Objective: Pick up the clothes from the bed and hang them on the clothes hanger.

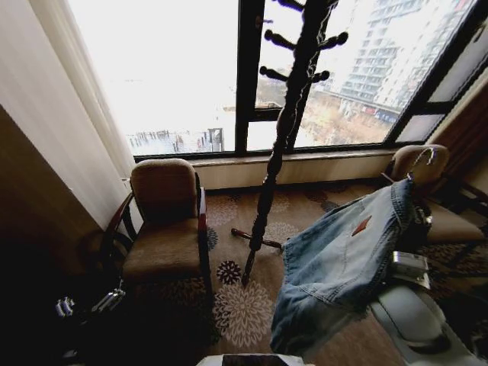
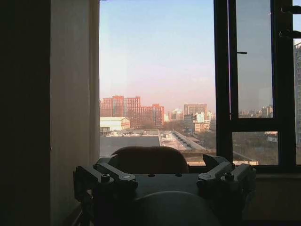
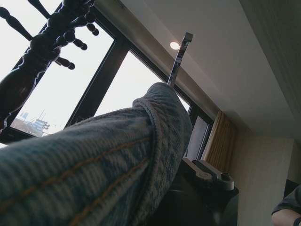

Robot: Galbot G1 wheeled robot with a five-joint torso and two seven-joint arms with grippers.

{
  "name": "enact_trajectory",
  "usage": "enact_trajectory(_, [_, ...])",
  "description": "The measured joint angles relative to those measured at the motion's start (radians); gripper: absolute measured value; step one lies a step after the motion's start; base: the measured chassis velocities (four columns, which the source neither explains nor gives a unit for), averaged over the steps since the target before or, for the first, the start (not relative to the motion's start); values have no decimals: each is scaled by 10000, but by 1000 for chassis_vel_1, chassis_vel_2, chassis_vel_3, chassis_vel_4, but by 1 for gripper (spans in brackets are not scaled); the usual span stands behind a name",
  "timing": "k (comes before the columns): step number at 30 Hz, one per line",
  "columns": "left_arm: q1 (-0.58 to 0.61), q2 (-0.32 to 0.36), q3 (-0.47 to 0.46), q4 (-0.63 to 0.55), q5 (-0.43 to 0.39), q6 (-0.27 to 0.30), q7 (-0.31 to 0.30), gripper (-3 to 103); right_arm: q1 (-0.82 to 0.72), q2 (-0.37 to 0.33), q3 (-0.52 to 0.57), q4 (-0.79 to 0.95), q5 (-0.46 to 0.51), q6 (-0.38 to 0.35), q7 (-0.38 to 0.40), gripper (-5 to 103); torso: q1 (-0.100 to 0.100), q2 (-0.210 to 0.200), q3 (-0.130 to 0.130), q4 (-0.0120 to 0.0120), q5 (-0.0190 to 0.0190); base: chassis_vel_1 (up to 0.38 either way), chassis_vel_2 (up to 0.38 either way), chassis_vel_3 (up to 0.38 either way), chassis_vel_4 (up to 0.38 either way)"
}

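Your L gripper [image 1: 88, 303] parked low by the armchair [image 1: 164, 221], fingers spread, holding nothing. Coat stand [image 1: 286, 126] left of R gripper [image 1: 415, 229], which carries denim jacket [image 1: 339, 263] on hanger, hook [image 1: 423, 158] up; grip state: can't tell.

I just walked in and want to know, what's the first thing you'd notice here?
The denim jacket hanging in the air at the robot's right, held up by the right gripper with a metal hook poking out on top. Then the tall dark coat stand at the big bright window.
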Motion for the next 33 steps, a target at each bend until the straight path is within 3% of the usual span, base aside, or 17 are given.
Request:
enact_trajectory(17, [0, 0, 0, 0, 0, 0, 0, 100, -275, 167, -54, 55, -256, 162, -256, 21, 1, 0, 0, 1, 0, -10, 6, 3, -5])
enact_trajectory(33, [0, 0, 0, 0, 0, 0, 0, 100, -416, 262, 31, 77, -313, 248, -269, 21, 21, -9, 7, 1, 1, -108, 97, 120, -104])
